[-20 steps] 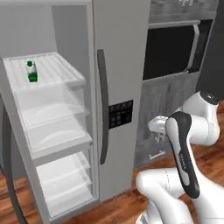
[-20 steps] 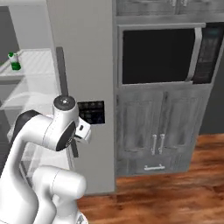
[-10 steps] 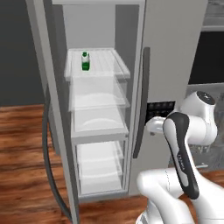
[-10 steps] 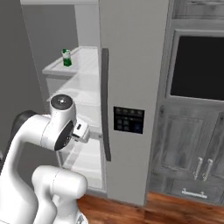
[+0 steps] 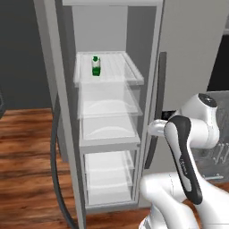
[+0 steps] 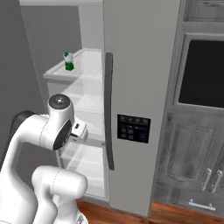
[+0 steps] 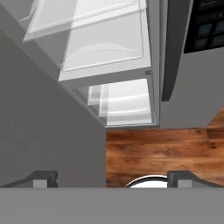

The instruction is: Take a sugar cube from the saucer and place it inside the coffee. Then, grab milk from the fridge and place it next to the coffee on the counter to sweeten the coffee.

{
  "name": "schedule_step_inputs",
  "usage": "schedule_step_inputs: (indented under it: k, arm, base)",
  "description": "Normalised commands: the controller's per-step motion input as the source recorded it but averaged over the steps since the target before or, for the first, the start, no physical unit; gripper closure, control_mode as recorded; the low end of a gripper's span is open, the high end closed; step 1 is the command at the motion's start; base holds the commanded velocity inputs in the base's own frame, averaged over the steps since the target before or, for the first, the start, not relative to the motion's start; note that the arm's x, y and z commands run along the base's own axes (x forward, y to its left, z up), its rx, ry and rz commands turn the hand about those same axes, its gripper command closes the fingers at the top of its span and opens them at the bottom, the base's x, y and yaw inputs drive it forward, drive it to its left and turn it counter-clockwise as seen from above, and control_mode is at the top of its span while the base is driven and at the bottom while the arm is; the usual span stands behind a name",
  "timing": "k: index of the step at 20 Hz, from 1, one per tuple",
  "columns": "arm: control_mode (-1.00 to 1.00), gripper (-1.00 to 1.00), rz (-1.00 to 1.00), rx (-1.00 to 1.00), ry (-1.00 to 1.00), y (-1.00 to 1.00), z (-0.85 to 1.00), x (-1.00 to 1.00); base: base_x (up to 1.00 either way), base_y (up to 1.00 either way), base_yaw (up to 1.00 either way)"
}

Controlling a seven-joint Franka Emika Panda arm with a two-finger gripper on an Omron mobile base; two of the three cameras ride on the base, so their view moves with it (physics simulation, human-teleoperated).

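Milk step: the fridge [image 5: 112, 27] is open, milk [image 5: 95, 65] at eleven o'clock on the top shelf [image 5: 125, 71]. The gripper [image 7: 111, 177] is wide open and empty. Next it must reach up to the milk.

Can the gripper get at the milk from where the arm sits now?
Probably yes: the fridge stands open and the milk stands alone on the top shelf, but the open gripper sits well below it.

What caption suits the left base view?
Open fridge with the milk on its top glass shelf, white arm waiting in front.
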Motion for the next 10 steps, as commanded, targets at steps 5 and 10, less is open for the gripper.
schedule_step_inputs:
  k: [5, 10]
  arm:
    - [1.0, -1.0, 0.0, 0.0, 0.0, 0.0, 0.0, 0.0]
    - [1.0, -1.0, 0.0, 0.0, 0.0, 0.0, 0.0, 0.0]
  base:
    - [0.32, 0.41, 0.0]
    - [0.43, 0.19, 0.02]
